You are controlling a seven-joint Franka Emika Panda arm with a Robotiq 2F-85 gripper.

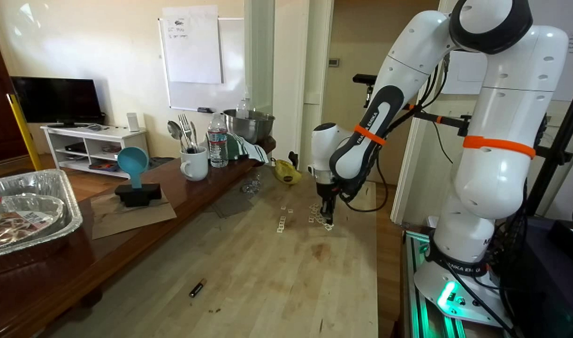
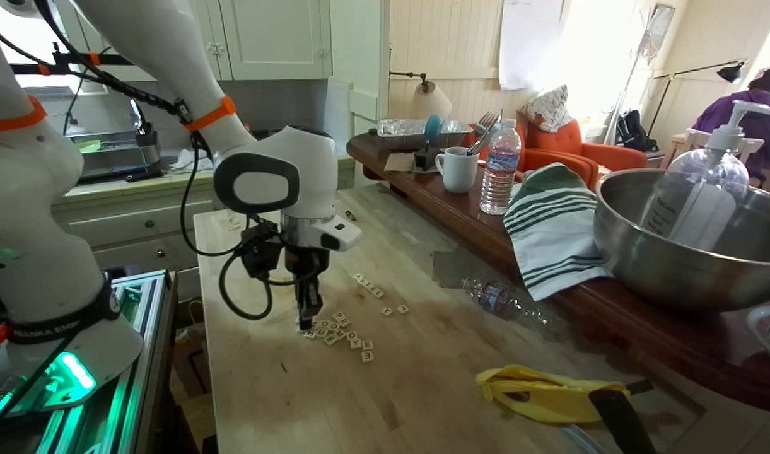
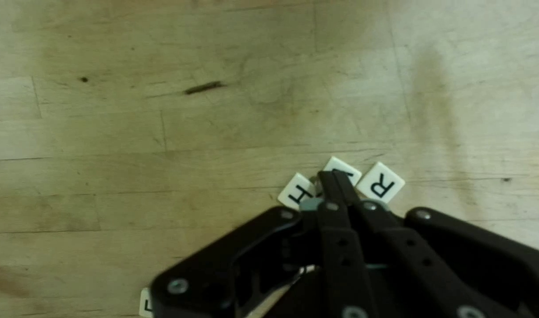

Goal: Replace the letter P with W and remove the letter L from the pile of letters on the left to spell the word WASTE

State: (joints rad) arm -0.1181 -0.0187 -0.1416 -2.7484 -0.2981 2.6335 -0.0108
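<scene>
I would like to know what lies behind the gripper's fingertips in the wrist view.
A letter tile, partly covered, shows between the H tile and the R tile. The gripper hides most of its letter, so I cannot read it. Anything deeper behind is hidden.

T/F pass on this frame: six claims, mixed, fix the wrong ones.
1. The end effector is down at the tile pile. True.
2. Its jaws stand wide open. False: in the wrist view they are closed together.
3. The row of tiles lies apart from the tile pile. True.
4. The bowl holds a pump bottle. True.
5. The bowl stands on the table with the tiles. False: it stands on the brown ledge.
6. No letter is legible in the wrist view. False: the R tile is.
</scene>
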